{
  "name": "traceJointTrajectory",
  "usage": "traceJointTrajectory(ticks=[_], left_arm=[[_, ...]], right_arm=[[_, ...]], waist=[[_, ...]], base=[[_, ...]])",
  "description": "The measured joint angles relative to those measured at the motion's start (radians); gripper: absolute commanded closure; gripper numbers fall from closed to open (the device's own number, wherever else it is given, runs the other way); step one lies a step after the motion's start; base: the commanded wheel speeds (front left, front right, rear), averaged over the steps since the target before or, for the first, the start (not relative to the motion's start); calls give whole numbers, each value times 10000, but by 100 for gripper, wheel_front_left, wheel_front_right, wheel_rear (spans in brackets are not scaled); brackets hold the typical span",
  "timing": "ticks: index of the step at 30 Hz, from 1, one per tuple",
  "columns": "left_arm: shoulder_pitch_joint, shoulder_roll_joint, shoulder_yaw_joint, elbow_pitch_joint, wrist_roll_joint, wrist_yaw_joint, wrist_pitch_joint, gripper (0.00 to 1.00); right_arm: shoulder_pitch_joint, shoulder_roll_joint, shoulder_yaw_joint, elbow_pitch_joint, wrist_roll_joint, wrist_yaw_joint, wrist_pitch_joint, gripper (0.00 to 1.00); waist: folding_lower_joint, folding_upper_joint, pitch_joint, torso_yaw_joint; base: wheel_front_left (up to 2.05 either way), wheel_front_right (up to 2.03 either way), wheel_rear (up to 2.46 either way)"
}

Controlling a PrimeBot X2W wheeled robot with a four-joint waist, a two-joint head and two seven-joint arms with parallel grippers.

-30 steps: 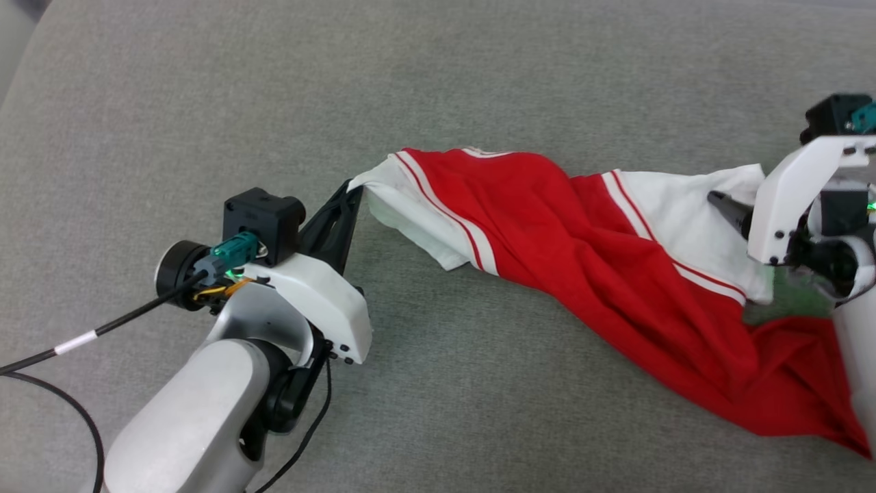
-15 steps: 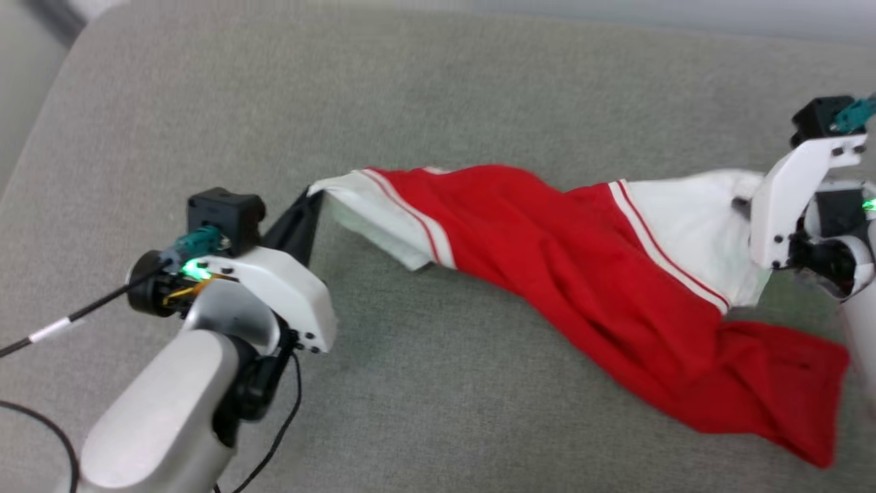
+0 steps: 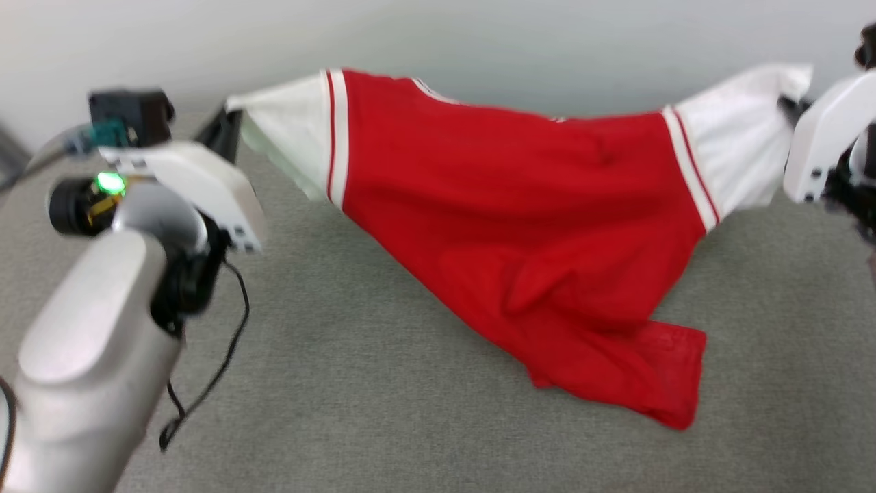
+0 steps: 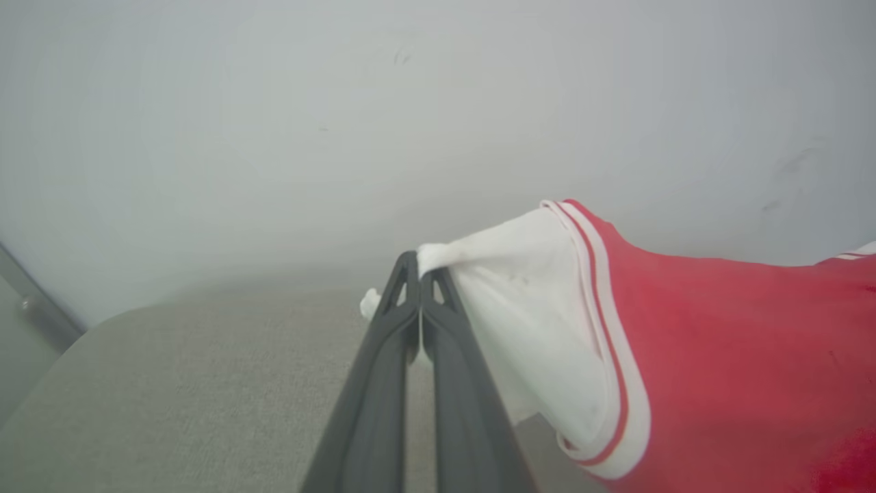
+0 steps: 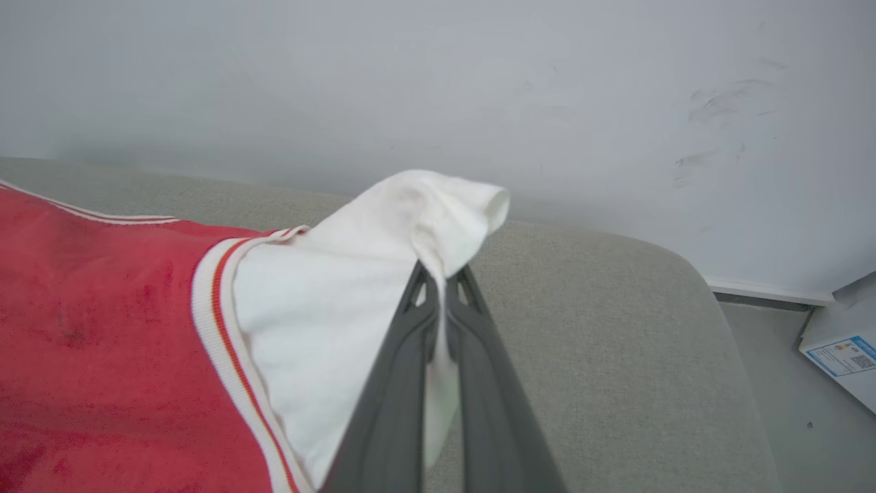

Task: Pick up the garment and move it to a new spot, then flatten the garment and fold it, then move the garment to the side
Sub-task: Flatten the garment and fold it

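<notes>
The garment (image 3: 520, 205), a red T-shirt with white sleeves and red-white striped trim, hangs stretched between my two grippers above the grey surface. Its red lower part droops and touches the surface near the front right. My left gripper (image 3: 229, 120) is shut on the white left sleeve (image 4: 520, 329), the dark fingers (image 4: 410, 329) pressed together on the cloth's tip. My right gripper (image 5: 441, 274) is shut on the white right sleeve (image 5: 356, 287), with cloth pinched between its fingers. In the head view the right gripper (image 3: 787, 106) sits at the far right edge.
The grey upholstered surface (image 3: 383, 383) spreads below the shirt. A pale wall (image 3: 479, 41) stands behind it. A black cable (image 3: 219, 370) hangs from my left arm. The surface's rounded right end and a white box (image 5: 842, 342) on the floor show in the right wrist view.
Both grippers have lifted the garment off the surface and drawn it taut between them. The right gripper has shut on the white sleeve. The head view has tilted up toward the wall.
</notes>
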Motion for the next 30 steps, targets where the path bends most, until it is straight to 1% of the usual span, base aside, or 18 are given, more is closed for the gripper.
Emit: traceJointTrajectory(ticks=[4,10,17,19,25,30], left_arm=[[-1466,-240,169,1062,29,-257,-176,100],[-3999,-525,291,2665,328,-673,-571,100],[-6838,-554,621,3737,725,-846,-1390,100],[-7531,-458,683,3885,878,-899,-1710,100],[-8813,-313,830,4345,997,-1108,-2184,100],[-9091,-497,721,4736,1007,-1254,-2326,100]], right_arm=[[-961,140,-247,146,-280,0,-675,100],[-2917,253,-476,376,-895,0,-1793,100],[-5418,301,-546,472,-1486,2,-2972,100],[-6088,313,-472,483,-1574,0,-3287,100],[-7450,353,15,828,-1622,2,-4002,100],[-7948,311,573,1352,-1427,2,-4449,100]], waist=[[0,0,18,-292],[0,0,712,-396],[1,0,1866,-475],[1,0,2206,-500],[1,0,3105,-592],[1,0,3772,-549]], base=[[0,0,0],[0,0,0],[0,0,0],[0,0,0],[0,0,0],[0,0,0]])
